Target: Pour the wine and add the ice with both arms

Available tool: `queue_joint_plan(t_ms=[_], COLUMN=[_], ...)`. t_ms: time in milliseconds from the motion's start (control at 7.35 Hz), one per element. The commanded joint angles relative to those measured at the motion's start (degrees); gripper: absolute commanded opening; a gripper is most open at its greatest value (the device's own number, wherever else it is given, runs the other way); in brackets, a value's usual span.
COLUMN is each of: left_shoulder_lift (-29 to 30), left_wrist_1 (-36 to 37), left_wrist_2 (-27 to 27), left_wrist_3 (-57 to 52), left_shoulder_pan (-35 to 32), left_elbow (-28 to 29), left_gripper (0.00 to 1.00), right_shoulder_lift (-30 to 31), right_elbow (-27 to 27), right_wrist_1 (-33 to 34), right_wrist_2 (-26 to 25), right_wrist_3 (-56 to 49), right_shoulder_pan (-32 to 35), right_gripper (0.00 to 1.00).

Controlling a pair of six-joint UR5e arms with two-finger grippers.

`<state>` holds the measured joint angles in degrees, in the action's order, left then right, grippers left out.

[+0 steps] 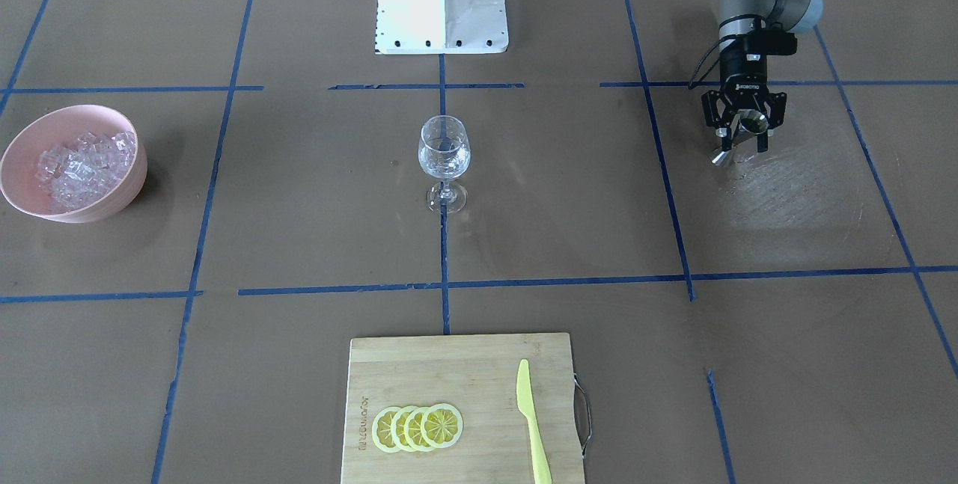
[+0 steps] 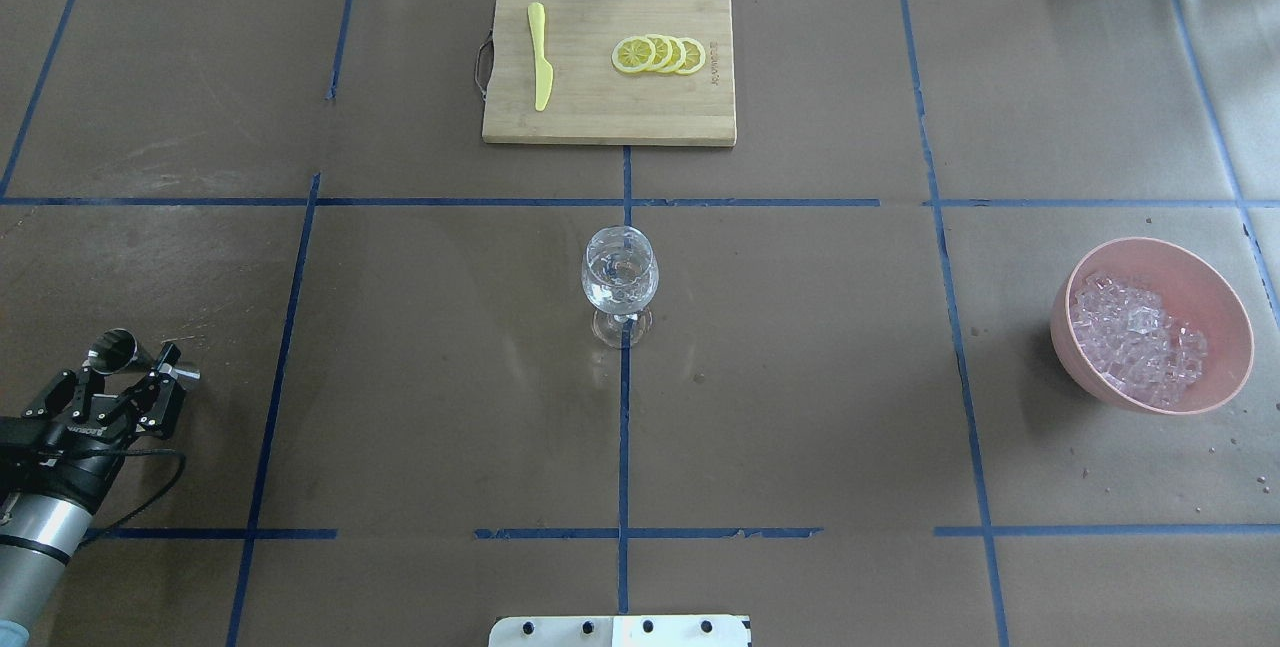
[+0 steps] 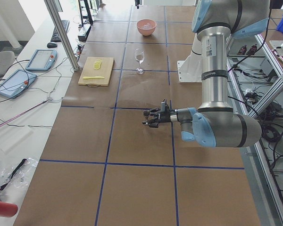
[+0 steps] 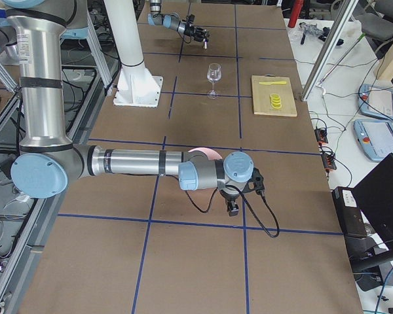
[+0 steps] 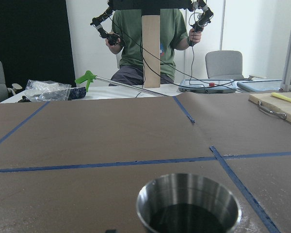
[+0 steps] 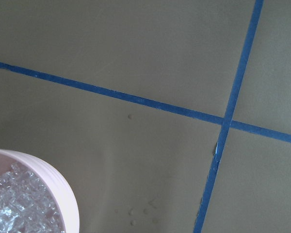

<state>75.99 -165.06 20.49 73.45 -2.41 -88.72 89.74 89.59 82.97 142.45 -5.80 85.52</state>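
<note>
Far from the glass (image 2: 620, 272), the left claw (image 2: 130, 365) is closing on a steel cup (image 5: 189, 204).

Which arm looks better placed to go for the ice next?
Right. The right gripper hangs close by the bowl of ice, and its wrist camera looks down on the bowl's rim. The left gripper is far off on the other side, closing on a cup.
</note>
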Motion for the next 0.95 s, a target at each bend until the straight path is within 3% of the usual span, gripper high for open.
queue_joint_plan(t_ms=[0, 136, 272, 544, 680, 816], left_shoulder_lift=[0.3, 0.3, 0.3, 0.3, 0.3, 0.2], left_wrist_1=[0.0, 0.0, 0.0, 0.0, -0.1, -2.4], left_wrist_2=[0.1, 0.2, 0.2, 0.3, 0.4, 0.5], left_wrist_3=[0.0, 0.0, -0.1, -0.1, -0.1, -0.2], left_shoulder_pan=[0.3, 0.4, 0.4, 0.7, 0.8, 0.7], left_elbow=[0.3, 0.4, 0.4, 0.6, 0.5, 0.0], left_gripper=[0.64, 0.57, 0.41, 0.19, 0.00, 0.00], right_shoulder_lift=[0.0, 0.0, 0.0, 0.0, 0.0, 0.0], right_elbow=[-0.1, -0.1, -0.1, -0.2, -0.2, -0.2], right_wrist_1=[0.1, 0.1, 0.1, 0.1, 0.1, 0.1], right_wrist_2=[0.0, 0.0, 0.0, -0.1, -0.1, 0.0], right_wrist_3=[0.0, 0.0, 0.0, 0.1, 0.1, 0.1], right_shoulder_pan=[0.0, 0.0, 0.0, 0.0, 0.0, 0.0], right_gripper=[1.00, 1.00, 1.00, 1.00, 1.00, 1.00])
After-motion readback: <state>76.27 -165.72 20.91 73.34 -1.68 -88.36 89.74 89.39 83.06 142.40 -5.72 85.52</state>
